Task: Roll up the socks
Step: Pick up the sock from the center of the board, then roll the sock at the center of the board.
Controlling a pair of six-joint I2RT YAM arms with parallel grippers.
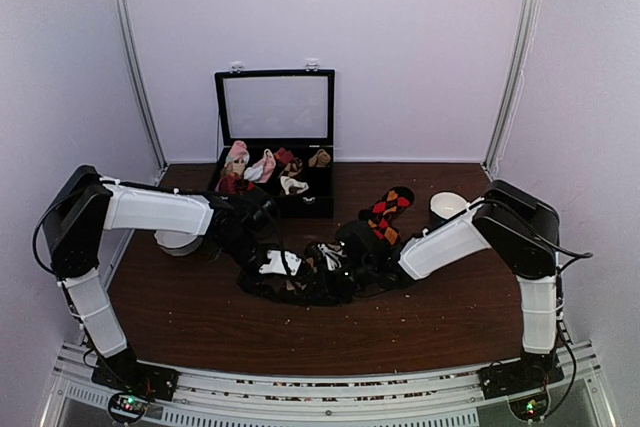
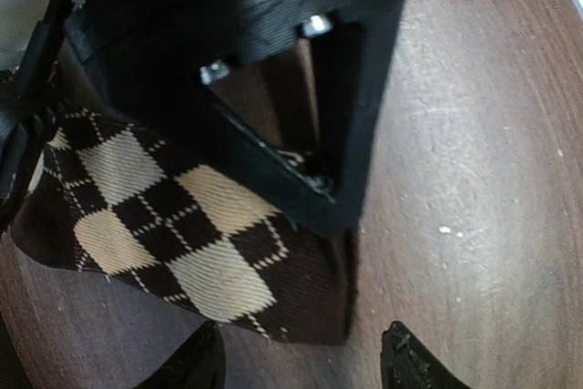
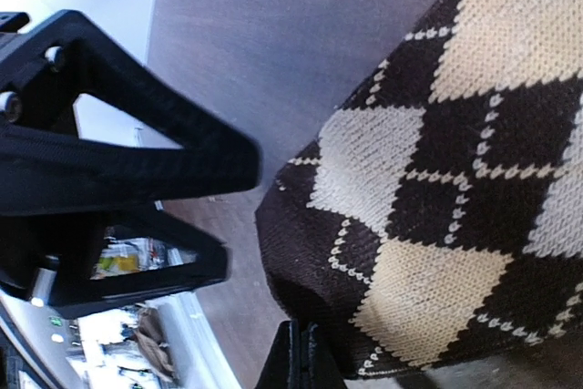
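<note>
Tan-diamond sock (image 2: 182, 225) flat at the middle of the table (image 1: 450, 317). Left gripper (image 2: 305, 362) spread over its hem; right gripper (image 3: 296, 362) pressed together beside its edge. Red-and-orange sock (image 1: 388, 209) nearer the far edge.

The sock (image 3: 437, 179) is soft knit cloth, woolly and a bit bumpy. The table (image 2: 474, 179) is brown wood, smooth with a dull shine. The left arm (image 1: 150, 209) has a smooth white plastic shell.
</note>
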